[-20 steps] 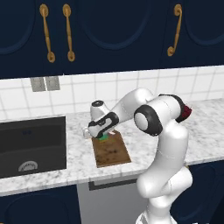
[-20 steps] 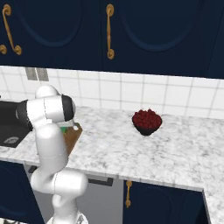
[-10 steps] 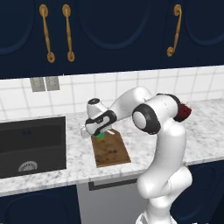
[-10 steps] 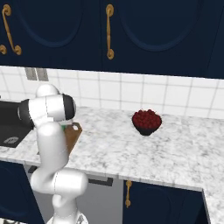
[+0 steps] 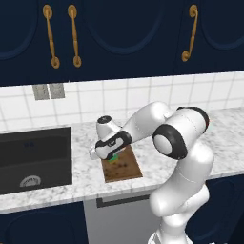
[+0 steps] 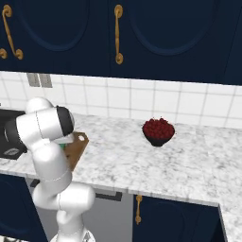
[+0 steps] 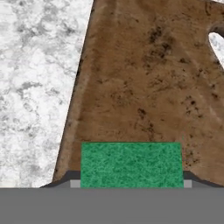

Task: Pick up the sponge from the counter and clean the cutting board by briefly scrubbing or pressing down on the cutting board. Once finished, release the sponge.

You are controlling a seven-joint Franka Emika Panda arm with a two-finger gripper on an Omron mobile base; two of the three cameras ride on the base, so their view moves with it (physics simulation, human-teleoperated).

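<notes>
The two-finger claw (image 7: 131, 183) is clamped on the small rectangular green sponge (image 7: 131, 164), one dark fingertip (image 7: 73, 178) showing at each side of the block, and it hangs low over the flat dark-brown stained wooden cutting board (image 7: 148, 87). Over the last second the hand has moved a little closer to that board's near end, beside the black sink basin (image 5: 34, 159); I judge this to be the descent into the scrubbing press, with contact not yet certain and release to come. From the board outward, its left edge runs just beside the sponge, with speckled white-grey marble counter (image 7: 35, 87) beyond; the pale oval hole (image 7: 216, 41) sits at the board's far right corner. Most free wood lies ahead; the dark bowl of red fruit (image 6: 159, 131) stands well apart from the board.
</notes>
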